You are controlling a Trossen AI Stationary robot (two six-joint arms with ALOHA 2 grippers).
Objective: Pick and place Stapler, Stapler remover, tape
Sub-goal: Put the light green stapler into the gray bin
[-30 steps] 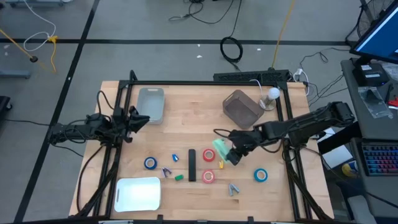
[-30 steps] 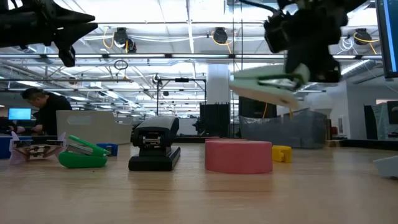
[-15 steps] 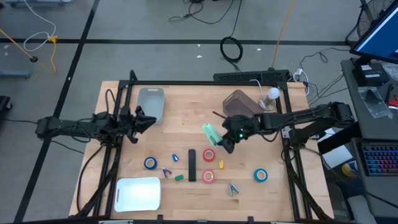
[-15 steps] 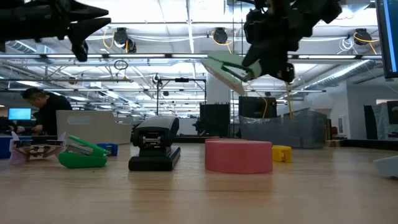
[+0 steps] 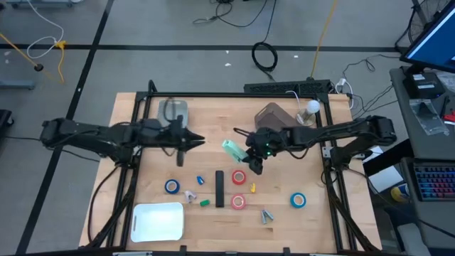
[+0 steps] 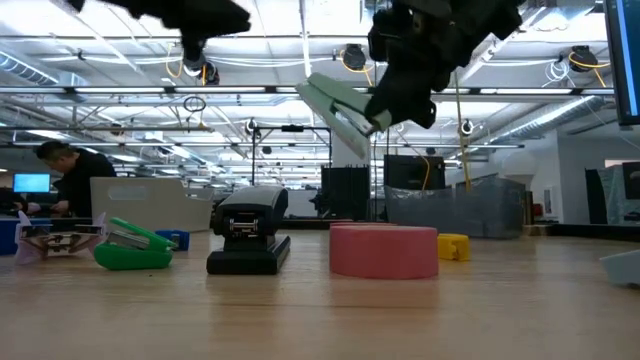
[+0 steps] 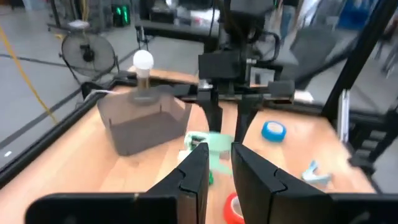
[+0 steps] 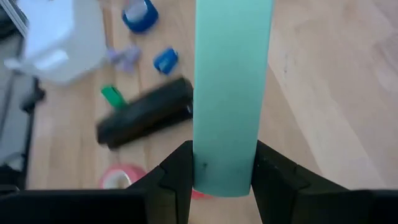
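Observation:
My right gripper (image 5: 247, 151) is shut on a light green stapler (image 5: 232, 148), high above the table's middle; it also shows in the low view (image 6: 335, 104) and the right wrist view (image 8: 231, 81). My left gripper (image 5: 199, 140) is in the air just left of it, pointing at it, with a narrow gap between its fingers (image 7: 198, 167) and nothing in them. On the table lie a black stapler (image 5: 220, 188), two red tape rolls (image 5: 239, 177) (image 5: 239, 202), two blue tape rolls (image 5: 172, 186) (image 5: 298, 200), a small green stapler (image 5: 205, 203) and a staple remover (image 5: 266, 215). My right gripper pinches the green stapler's two long sides near its rear end (image 8: 227, 177) between its two fingers (image 8: 177, 180). The fingers come from the table's right and lie along the stapler, which sticks out ahead of them. It is lifted clear and tilted, its free end (image 6: 308, 88) higher.
A grey bin (image 5: 173, 112) stands at the far left, partly under my left arm. A dark see-through bin (image 5: 276, 121) and a lamp (image 5: 311, 108) stand at the far right. A white tray (image 5: 157, 222) lies at the near left. A person (image 6: 60, 175) shows in the room beyond.
My right gripper has carried the green stapler toward the table's left and far edge and has turned, so the stapler's free end now points left. My left gripper has moved toward the table's right, toward the stapler.

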